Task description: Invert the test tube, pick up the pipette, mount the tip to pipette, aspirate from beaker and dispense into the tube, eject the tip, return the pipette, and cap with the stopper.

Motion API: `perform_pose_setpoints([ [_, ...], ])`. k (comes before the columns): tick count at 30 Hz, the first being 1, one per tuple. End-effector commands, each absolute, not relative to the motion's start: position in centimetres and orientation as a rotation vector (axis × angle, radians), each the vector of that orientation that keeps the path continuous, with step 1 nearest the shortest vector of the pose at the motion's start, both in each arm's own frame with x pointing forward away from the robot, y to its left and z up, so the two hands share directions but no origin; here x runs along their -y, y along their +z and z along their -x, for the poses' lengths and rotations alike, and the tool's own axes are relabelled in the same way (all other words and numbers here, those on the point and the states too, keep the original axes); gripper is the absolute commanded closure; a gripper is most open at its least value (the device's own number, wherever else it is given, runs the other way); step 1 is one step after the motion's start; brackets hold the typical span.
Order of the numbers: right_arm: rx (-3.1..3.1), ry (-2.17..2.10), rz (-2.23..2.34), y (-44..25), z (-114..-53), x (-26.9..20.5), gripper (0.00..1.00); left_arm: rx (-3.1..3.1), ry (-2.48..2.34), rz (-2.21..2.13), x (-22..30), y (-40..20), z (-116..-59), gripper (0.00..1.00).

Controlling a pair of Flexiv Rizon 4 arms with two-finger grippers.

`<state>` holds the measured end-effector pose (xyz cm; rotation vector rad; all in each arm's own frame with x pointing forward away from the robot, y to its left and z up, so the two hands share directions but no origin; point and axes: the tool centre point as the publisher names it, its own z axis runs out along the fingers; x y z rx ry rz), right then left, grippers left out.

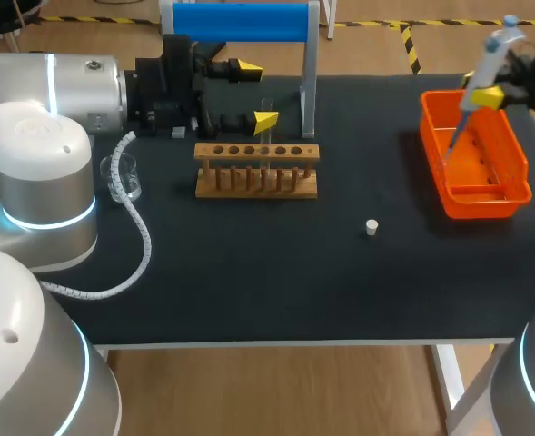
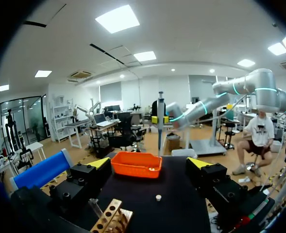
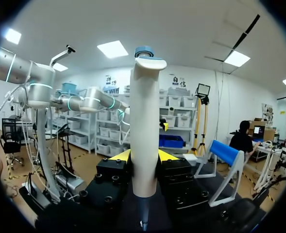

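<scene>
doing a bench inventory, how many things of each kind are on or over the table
wooden test tube rack: 1
clear glass test tube: 1
clear glass beaker: 1
small white stopper: 1
orange plastic tray: 1
white pipette with blue top: 1
blue padded bar on a metal stand: 1
total: 7

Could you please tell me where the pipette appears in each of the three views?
Head view: the pipette stands upright in the right gripper, over the orange tray.
Left wrist view: it rises beyond the orange tray.
Right wrist view: it stands upright between that gripper's fingers.
Shared landmark: the blue bar, seen in all three.
</scene>
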<state>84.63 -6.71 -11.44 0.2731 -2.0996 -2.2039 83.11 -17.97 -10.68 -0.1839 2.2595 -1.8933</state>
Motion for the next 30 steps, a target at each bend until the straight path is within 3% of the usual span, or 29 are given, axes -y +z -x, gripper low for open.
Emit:
perform_pose_setpoints([
  [1,2.111,-2.197,-0.281,-11.2,-84.9,9.3,1.00,-2.253,-1.895,0.186,18.1,-10.8,-83.1,0.00],
  [30,2.074,-2.241,-0.290,-14.9,-89.6,17.8,1.00,-2.253,-1.895,0.186,18.1,-10.8,-83.1,0.00],
])
